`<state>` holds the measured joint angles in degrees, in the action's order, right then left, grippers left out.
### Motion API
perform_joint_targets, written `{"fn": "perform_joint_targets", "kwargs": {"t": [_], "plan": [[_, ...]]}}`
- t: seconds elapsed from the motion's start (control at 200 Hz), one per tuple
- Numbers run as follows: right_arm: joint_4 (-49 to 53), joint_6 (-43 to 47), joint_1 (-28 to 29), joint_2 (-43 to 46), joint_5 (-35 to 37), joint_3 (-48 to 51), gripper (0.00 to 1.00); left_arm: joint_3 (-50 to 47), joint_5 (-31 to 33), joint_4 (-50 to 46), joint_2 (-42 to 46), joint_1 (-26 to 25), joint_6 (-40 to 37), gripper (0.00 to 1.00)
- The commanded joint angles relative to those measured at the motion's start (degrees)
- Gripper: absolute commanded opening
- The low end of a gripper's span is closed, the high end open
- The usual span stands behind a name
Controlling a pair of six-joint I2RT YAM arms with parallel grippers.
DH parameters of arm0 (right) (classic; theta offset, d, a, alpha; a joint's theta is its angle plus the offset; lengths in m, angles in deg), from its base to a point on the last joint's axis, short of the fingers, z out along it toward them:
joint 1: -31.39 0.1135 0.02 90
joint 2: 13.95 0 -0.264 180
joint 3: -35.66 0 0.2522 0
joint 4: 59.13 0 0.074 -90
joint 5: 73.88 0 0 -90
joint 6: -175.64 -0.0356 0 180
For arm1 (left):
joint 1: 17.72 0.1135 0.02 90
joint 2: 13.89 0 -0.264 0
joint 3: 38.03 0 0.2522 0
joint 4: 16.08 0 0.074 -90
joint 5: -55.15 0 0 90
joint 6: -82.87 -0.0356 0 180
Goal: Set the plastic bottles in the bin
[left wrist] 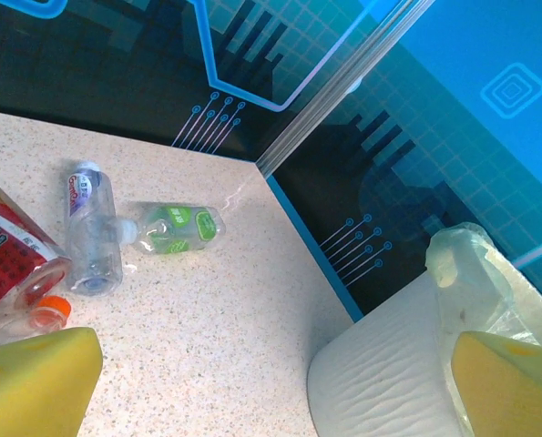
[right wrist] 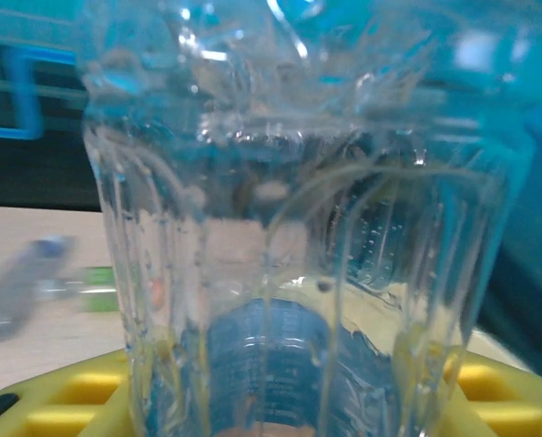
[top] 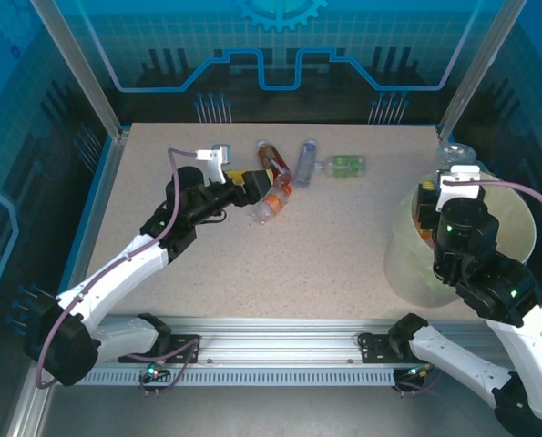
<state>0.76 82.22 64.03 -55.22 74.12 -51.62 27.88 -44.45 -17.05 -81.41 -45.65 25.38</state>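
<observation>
Glossy clear plastic bottles (top: 275, 171), matt speckled tabletop (top: 334, 250).

No lettering can be read with certainty. In the left wrist view, red and blue marks are seen on the white label of a clear bottle (left wrist: 93, 232), pale marks on the green label of a crushed bottle (left wrist: 175, 228), and a dark grid on a red-labelled bottle (left wrist: 11, 264). A blue label, blurred, is seen through the near bottle (right wrist: 280, 355).
</observation>
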Motion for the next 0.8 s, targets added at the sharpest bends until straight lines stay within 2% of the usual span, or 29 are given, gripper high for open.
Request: {"fn": "perform_joint_targets", "kwargs": {"t": [0.0, 0.16, 0.25, 0.355, 0.405, 0.58, 0.79], "plan": [[-4.81, 9.79, -4.80, 0.62, 11.77, 1.79, 0.48, 3.85, 0.86, -1.72, -1.91, -0.03, -1.47, 0.99], [-14.50, 14.13, -18.83, 3.51, -1.35, 6.27, 0.48, 4.90, 0.33, -1.59, -4.16, -0.03, 1.02, 0.99], [-14.69, 12.93, -26.25, 3.34, -6.32, 7.77, 0.48, 4.65, 0.44, -1.93, -4.63, -0.02, 1.81, 0.99], [-12.52, 9.95, -33.65, 1.57, -12.32, 8.58, 0.55, 4.42, 1.71, -3.03, -4.76, -0.03, 1.48, 0.99], [-11.05, 8.31, -36.35, 0.14, -14.20, 8.61, 0.62, 4.52, 2.50, -3.75, -4.88, -0.03, 1.33, 0.99], [-6.42, 4.50, -39.94, -5.22, -21.27, 6.97, 0.87, 5.07, 4.07, -5.71, -5.40, -0.03, 1.06, 0.99], [-5.96, 3.01, -39.94, -3.83, -29.15, 6.28, 1.00, 5.17, 5.71, -7.32, -6.20, 0.02, 0.74, 0.99]]}}
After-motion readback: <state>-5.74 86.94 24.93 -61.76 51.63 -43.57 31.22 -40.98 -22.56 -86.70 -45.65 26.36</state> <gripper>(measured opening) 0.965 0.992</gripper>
